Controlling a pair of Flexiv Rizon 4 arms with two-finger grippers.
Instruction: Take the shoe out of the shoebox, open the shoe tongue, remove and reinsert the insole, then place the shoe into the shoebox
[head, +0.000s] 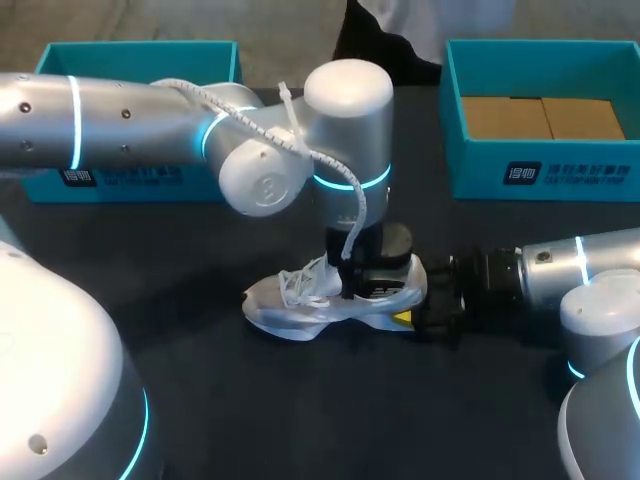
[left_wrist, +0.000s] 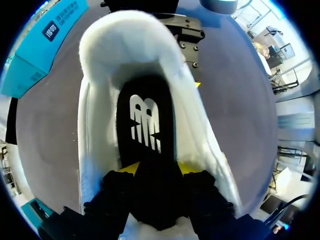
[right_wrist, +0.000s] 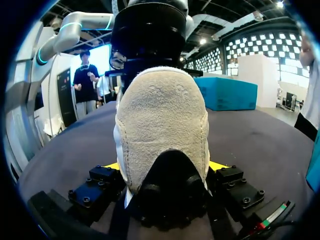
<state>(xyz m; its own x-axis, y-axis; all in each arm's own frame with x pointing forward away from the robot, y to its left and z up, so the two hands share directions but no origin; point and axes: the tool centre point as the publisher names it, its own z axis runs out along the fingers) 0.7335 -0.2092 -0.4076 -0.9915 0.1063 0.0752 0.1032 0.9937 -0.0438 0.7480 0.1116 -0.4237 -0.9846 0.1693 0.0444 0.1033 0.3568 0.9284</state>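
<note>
White shoe (head: 300, 300) lies on its sole mid-desk (head: 300, 410). The right gripper (right_wrist: 165, 167) clamps its heel from both sides. The left gripper (left_wrist: 157, 170), down inside the opening, has its fingers part open over the black insole (left_wrist: 145, 125).

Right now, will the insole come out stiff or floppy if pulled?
Probably floppy, though the insole lies flat under the left gripper. Likely light, since it looks thin. It may drag inside the fuzzy-lined shoe, though the right gripper clamps its heel.
</note>
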